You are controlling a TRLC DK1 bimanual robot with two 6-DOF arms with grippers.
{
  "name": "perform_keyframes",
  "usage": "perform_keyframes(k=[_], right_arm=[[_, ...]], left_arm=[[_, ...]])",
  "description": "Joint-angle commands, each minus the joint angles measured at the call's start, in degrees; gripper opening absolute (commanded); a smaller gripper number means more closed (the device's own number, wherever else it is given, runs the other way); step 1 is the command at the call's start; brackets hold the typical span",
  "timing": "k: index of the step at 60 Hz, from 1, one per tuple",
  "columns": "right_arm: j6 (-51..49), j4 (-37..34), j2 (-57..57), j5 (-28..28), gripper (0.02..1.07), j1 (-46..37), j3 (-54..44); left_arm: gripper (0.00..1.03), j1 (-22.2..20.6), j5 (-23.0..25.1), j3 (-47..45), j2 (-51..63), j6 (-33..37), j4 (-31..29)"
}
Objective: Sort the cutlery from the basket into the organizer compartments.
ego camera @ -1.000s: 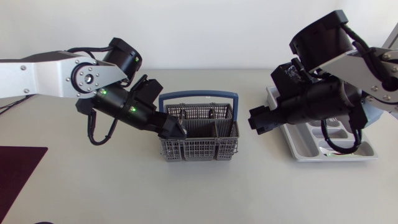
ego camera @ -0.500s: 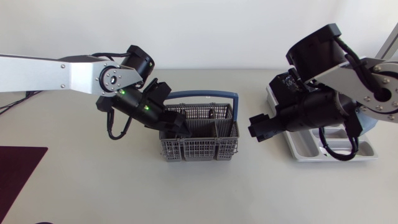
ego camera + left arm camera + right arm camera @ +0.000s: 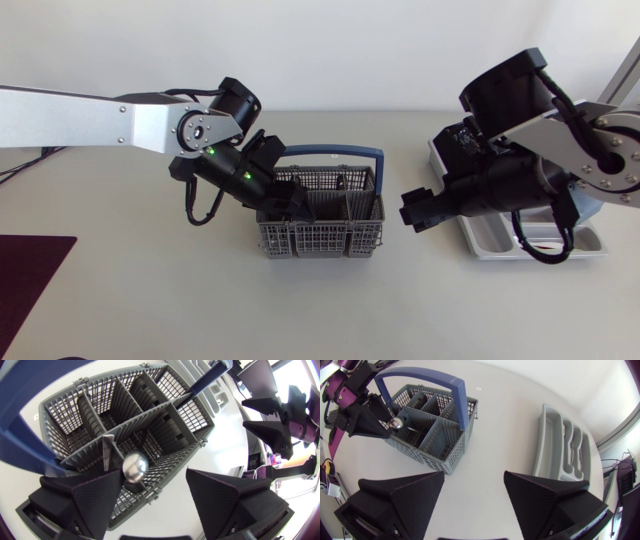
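The grey cutlery basket (image 3: 322, 222) with a blue handle (image 3: 320, 153) stands mid-table. My left gripper (image 3: 293, 206) dips into its left front part, open. In the left wrist view a spoon's round bowl (image 3: 135, 466) and a flat utensil handle (image 3: 107, 453) stick up from a compartment of the basket (image 3: 165, 420), close beside one finger (image 3: 82, 502); the other finger (image 3: 232, 502) stands well apart. My right gripper (image 3: 414, 210) hovers open and empty between the basket and the grey organizer (image 3: 482, 243). The right wrist view shows the basket (image 3: 442, 435), spoon (image 3: 396, 423) and organizer (image 3: 546, 442).
A dark mat (image 3: 25, 280) lies at the table's front left corner. Bare tabletop runs in front of the basket and between the basket and organizer. The organizer's compartments are mostly hidden under my right arm in the head view.
My left arm has swung right and its gripper has gone from the basket's left rim down into it. My right arm has shifted only slightly.
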Motion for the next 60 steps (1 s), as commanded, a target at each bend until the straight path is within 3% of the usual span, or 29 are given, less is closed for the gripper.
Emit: perform_keyframes(k=[1,23,60], right_arm=[[0.0,0.85,-0.75,0.64,0.88,-0.28,-1.53],[-0.26,1.21,-1.01,1.08,0.88,-0.19,-2.32],[-1.05,1.29,-1.71,2.48,0.88,0.33,-3.29]], left_arm=[[0.78,-1.01,0.01,2.03,1.57,-1.48,0.65],[0.65,-1.27,0.09,1.95,1.75,-2.1,1.36],[0.65,-1.45,1.41,3.44,-0.19,-4.03,0.92]])
